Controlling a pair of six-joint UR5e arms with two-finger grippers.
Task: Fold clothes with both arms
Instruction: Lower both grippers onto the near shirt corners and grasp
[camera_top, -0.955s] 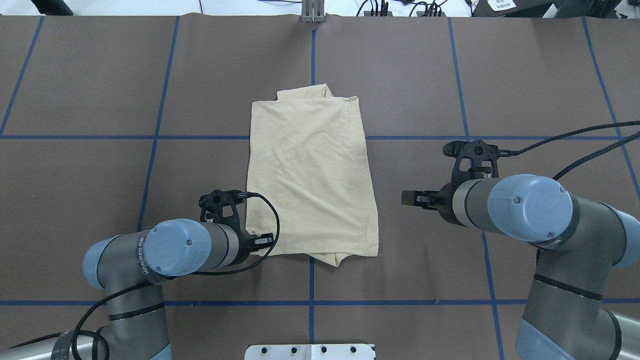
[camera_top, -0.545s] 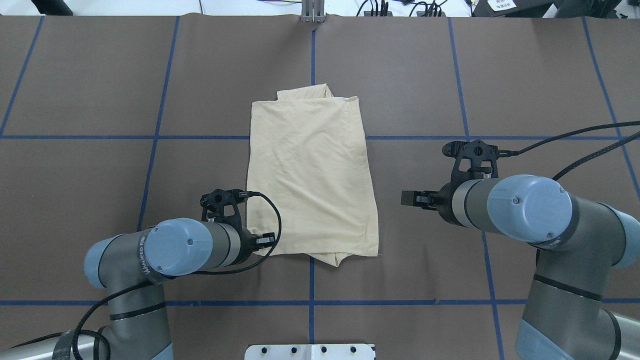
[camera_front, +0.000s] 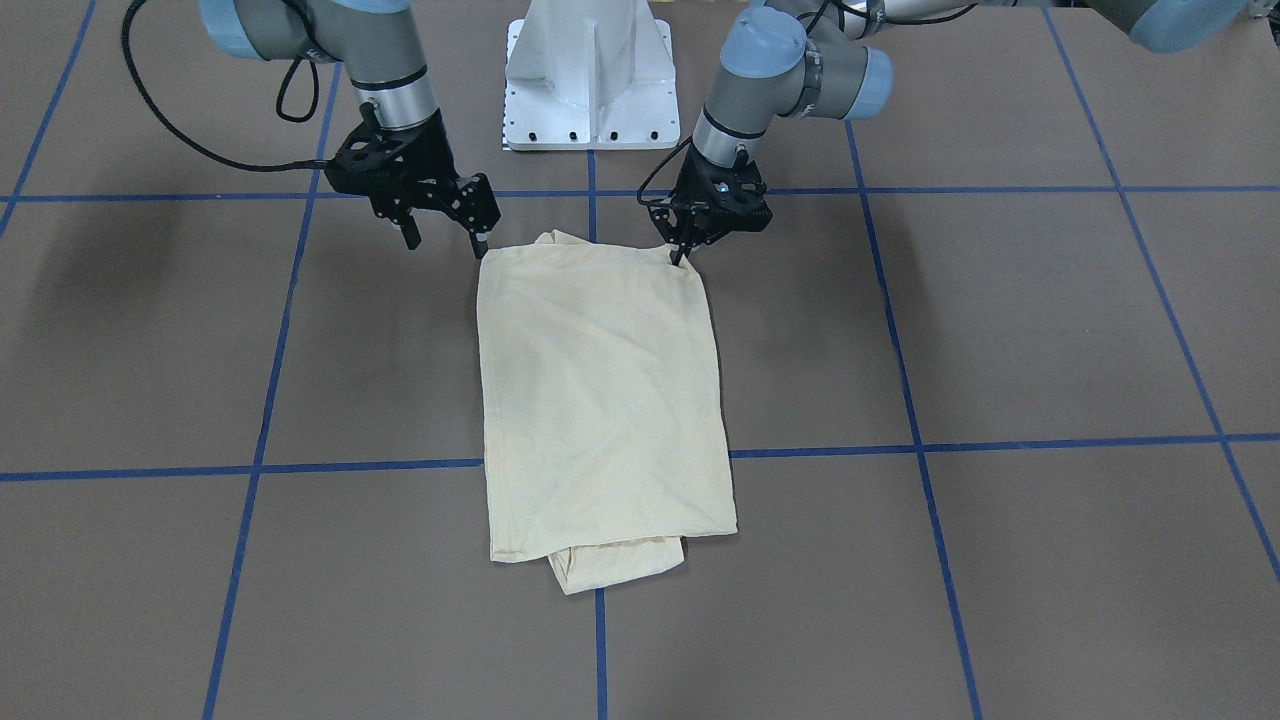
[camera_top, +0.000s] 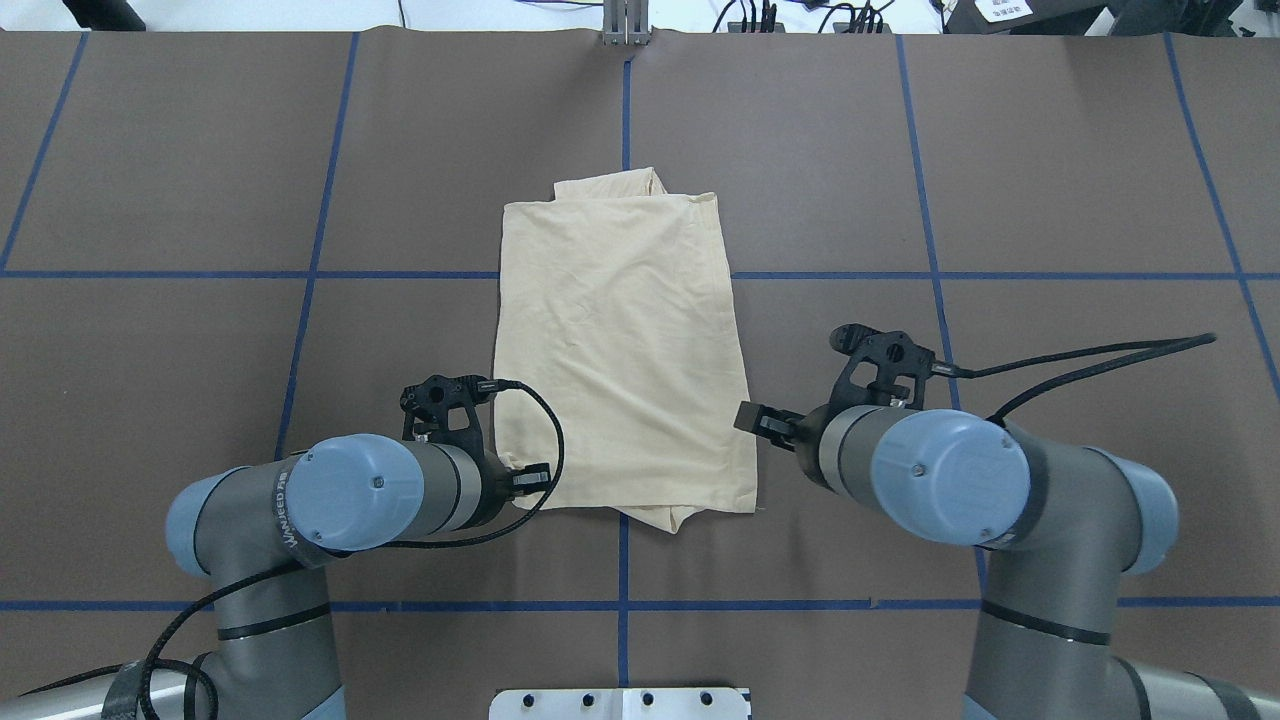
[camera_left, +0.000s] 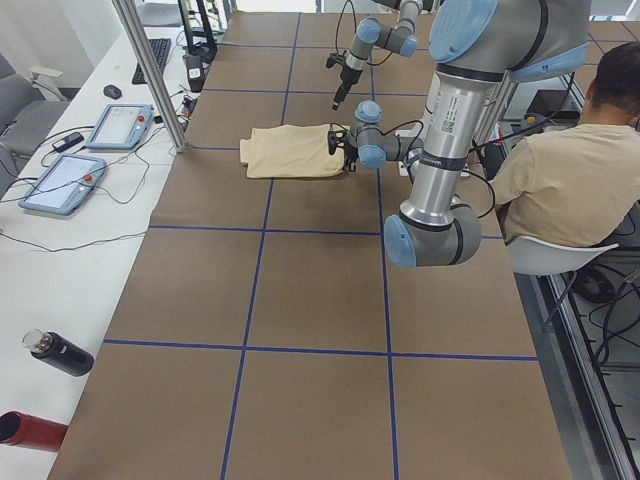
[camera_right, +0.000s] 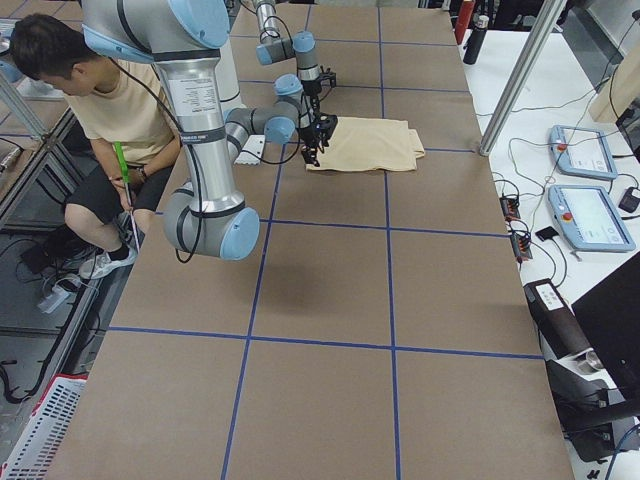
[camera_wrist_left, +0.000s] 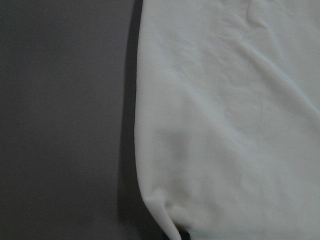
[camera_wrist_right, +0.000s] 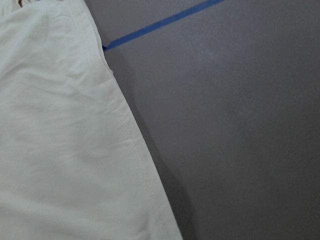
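Observation:
The cream-yellow shirt (camera_top: 620, 350) lies folded in a tall rectangle at the table's middle, a sleeve end poking out at its far edge. At the shirt's near-left corner my left gripper (camera_front: 682, 257) points down, its tips shut on the cloth. My right gripper (camera_front: 445, 238) hangs open just above the table beside the near-right corner, not touching it. From overhead the left gripper (camera_top: 528, 482) and right gripper (camera_top: 757, 420) flank the near edge. The right wrist view shows the shirt's stitched hem (camera_wrist_right: 125, 145) beside bare table.
Blue tape lines (camera_top: 622, 606) grid the brown table cover. The white pedestal base (camera_front: 590, 70) stands at the robot's side. A person (camera_left: 570, 180) sits beside the robot. Two control pendants (camera_left: 120, 125) and a dark bottle (camera_left: 60, 352) lie on the white side bench.
My right arm has swung in toward the shirt and back toward the robot, bringing its gripper next to the near-right corner. The left arm and the shirt have stayed put.

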